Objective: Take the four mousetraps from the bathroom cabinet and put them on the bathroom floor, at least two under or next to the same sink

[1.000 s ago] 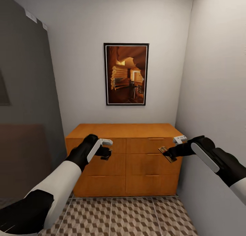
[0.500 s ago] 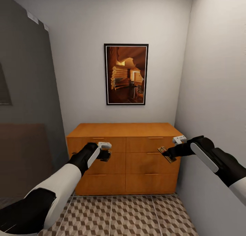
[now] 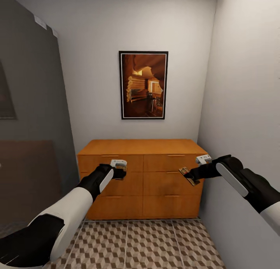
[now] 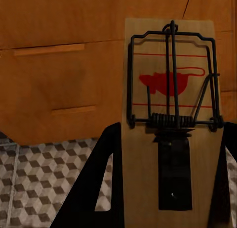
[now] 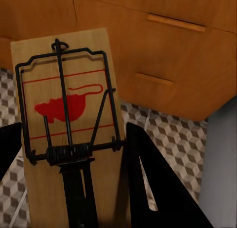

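Observation:
Each gripper holds one mousetrap, a small wooden board with a black wire spring and a red mouse print. My left gripper [image 3: 119, 171] is shut on a mousetrap [image 4: 170, 139], held in front of the cabinet's upper left drawers. At the same height on the right, my right gripper [image 3: 191, 175] is shut on another mousetrap [image 3: 187, 175], which fills much of the right wrist view [image 5: 69, 129]. The orange-brown cabinet [image 3: 142, 146] stands against the back wall with all its drawers shut. The cube-patterned bathroom floor [image 3: 136, 241] lies below. The sink is out of view.
A framed picture [image 3: 143, 85] hangs above the cabinet. A white wall [image 3: 241, 105] runs close along my right arm. A dark grey panel [image 3: 31, 105] and a brown surface [image 3: 27, 175] close off the left side.
The whole view has shifted slightly, with the cabinet a little farther off. My left wrist has turned and risen a touch. Both mousetraps stay gripped.

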Tool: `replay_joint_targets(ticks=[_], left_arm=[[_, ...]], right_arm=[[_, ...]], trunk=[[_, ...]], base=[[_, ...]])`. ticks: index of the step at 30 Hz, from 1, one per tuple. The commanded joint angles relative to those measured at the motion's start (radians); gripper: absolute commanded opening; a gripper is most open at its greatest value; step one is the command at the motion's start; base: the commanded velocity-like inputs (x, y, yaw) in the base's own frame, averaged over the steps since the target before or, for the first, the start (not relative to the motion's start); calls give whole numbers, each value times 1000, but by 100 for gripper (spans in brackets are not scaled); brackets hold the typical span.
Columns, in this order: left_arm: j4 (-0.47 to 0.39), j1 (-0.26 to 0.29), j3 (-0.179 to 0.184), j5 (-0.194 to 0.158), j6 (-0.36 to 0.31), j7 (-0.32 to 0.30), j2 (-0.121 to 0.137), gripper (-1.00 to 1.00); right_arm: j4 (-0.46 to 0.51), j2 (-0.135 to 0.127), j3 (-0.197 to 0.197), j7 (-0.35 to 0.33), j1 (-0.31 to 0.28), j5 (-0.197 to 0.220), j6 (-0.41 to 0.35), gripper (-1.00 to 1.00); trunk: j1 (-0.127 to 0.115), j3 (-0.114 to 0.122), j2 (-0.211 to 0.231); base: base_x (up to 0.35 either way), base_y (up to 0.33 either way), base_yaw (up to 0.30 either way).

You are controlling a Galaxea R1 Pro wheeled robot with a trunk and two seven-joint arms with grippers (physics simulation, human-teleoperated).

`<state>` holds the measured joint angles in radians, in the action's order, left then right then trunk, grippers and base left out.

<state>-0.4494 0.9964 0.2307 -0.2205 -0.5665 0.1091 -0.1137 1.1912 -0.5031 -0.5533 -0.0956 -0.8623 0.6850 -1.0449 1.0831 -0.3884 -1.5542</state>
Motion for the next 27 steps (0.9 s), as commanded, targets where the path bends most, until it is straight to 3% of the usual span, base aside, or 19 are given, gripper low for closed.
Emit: replay_joint_targets(ticks=[1,16,27], left_arm=[[-2,1,7,-9,-4,11,0,-100],[0,1,6,-8,-3,11,-1,-100],[3,1,6,-8,3,11,-1,-100]], right_arm=[[0,-1,-2,-8,-1,-7,-2,-100],[-54,1,-1,-9,-1,-21,-2,-100],[-56,3,-2,-6,-1,-45,-2,-100]], trunk=[[-1,-1,-1],[-1,-1,-1],[-1,-1,-1]], base=[[-318,0,0],[-331,0,0],[-49,0,0]])
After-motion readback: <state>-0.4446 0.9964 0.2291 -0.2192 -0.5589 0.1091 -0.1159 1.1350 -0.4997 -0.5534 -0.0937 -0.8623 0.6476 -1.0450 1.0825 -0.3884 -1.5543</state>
